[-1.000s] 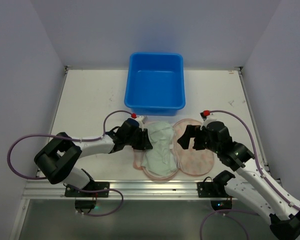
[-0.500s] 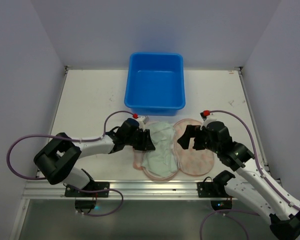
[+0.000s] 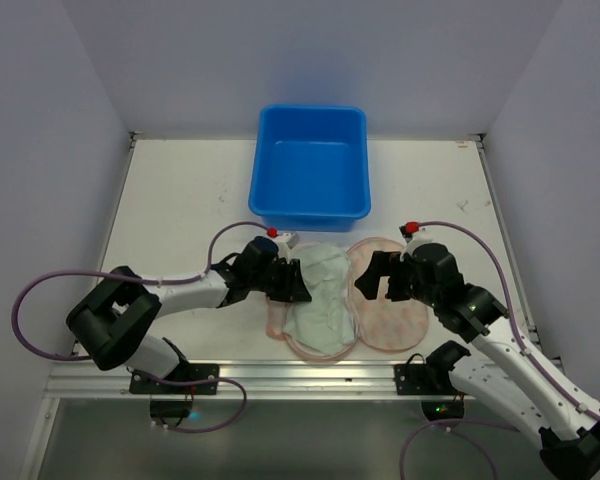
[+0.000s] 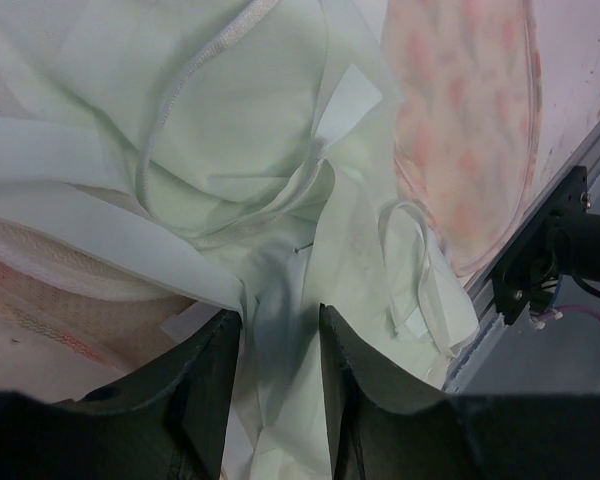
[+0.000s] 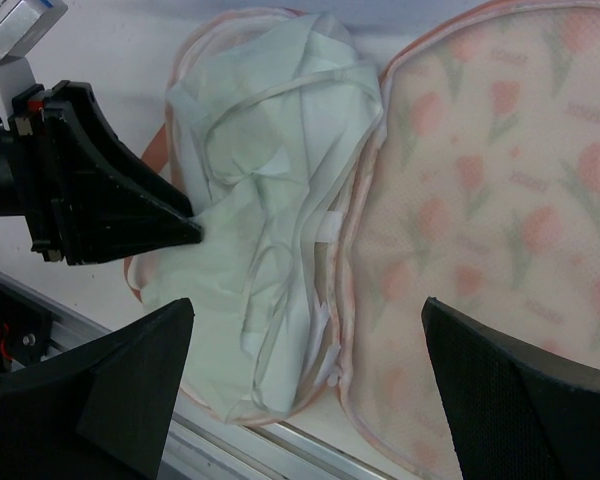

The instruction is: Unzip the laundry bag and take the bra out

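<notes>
Limply crumpled bra [image 3: 320,295], peanut-shaped laundry bag [image 3: 392,322]

We are stretching our left gripper [image 3: 300,291] out low, fingers pinched close, and holding our right gripper [image 3: 376,284] spread wide.

It was a robotics lab's test cell, not a lived-in room: a scuffed white tabletop [image 3: 180,190] boxed in on three sides by plain pale walls [image 3: 310,50]. Two black-and-white robot arms, the left arm [image 3: 170,295] and the right arm [image 3: 500,350], were bolted by black brackets to an aluminium rail [image 3: 300,378] along the near edge. Purple cables [image 3: 25,310] looped loose from them, and a plain blue tub [image 3: 310,165] sat at the back of the table like test kit.
</notes>
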`<action>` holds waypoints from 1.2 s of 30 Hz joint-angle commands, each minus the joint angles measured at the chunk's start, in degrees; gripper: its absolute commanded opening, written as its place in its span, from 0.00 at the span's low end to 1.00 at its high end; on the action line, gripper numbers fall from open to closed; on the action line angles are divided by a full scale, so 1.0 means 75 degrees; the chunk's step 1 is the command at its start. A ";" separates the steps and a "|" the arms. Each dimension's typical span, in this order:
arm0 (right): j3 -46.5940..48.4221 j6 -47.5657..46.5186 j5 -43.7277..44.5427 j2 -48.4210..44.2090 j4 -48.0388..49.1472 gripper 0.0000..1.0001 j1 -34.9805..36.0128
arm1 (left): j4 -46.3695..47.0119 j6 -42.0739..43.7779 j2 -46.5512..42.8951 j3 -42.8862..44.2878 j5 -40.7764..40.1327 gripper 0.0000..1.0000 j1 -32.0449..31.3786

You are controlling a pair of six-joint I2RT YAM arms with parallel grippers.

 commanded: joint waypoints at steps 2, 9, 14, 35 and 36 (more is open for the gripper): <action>-0.0042 -0.0137 0.0036 -0.0006 0.0148 0.98 -0.0021 | 0.0270 0.0131 0.0175 0.0161 0.0123 0.39 -0.0123; -0.0113 -0.0126 0.0071 -0.0053 0.0148 0.98 -0.0021 | 0.0223 0.0236 0.0129 0.0325 0.0194 0.24 -0.0182; -0.0124 -0.0137 0.0118 -0.0135 0.0148 0.98 -0.0010 | -0.0070 0.0400 -0.0316 0.0547 0.0088 0.03 -0.0182; -0.0031 -0.0078 0.1101 -0.1738 0.0019 0.99 -0.0022 | -0.2401 0.1489 -0.2004 0.2807 -0.0064 0.00 -0.0182; -0.0019 -0.0090 0.1172 -0.1880 0.0007 0.99 -0.0033 | -0.2472 0.1525 -0.2039 0.2925 -0.0064 0.00 -0.0170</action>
